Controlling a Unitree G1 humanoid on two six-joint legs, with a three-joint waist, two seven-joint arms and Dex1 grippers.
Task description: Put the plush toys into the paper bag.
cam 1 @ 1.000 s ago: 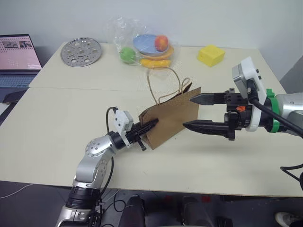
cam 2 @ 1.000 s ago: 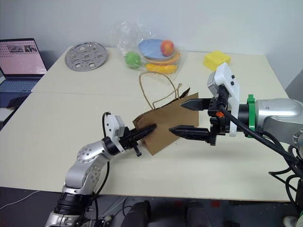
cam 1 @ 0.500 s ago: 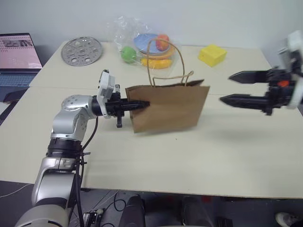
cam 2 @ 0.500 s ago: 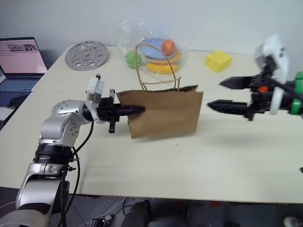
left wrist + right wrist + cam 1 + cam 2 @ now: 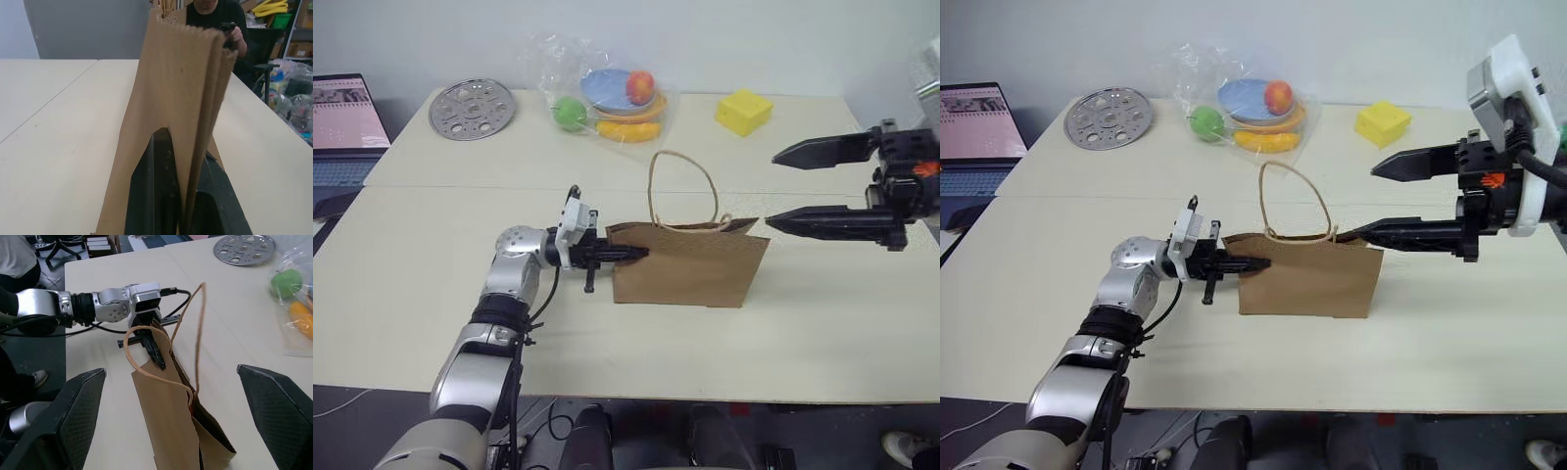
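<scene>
Left eye view: at far left a laptop [image 5: 337, 122] sits off the tabletop's [image 5: 431, 264] edge, beside a perforated metal disc [image 5: 472, 108] at the back of the tabletop, both roughly where they were a second ago allowing for a small camera shift. Next along the back edge, a clear plastic bag [image 5: 607, 93] holds a blue plate and shiny fruit, unchanged.

Forward of these, the left gripper [image 5: 631, 255] is clamped shut on the left end of the paper bag [image 5: 690, 269], its black fingers [image 5: 159, 196] pinching the folded side panel, as the left wrist view shows. A second ago the bag leaned at a slant, low by that arm; half a second ago it hung lifted and level; now it stands upright with its base on the tabletop, mouth up and nearly flat, one twine handle [image 5: 680, 186] looped high above the rim. The left arm now reaches in level from the left.

Behind the bag to the right, the yellow block [image 5: 744, 111] rests where it was.

At far right, the right gripper [image 5: 788, 186] is spread wide and holds nothing. A second ago its fingers bracketed the bag's right edge; now they are higher, the lower fingertip just beside the bag's upper right corner. No plush toys can be made out in any view; the bag's inside cannot be seen.
</scene>
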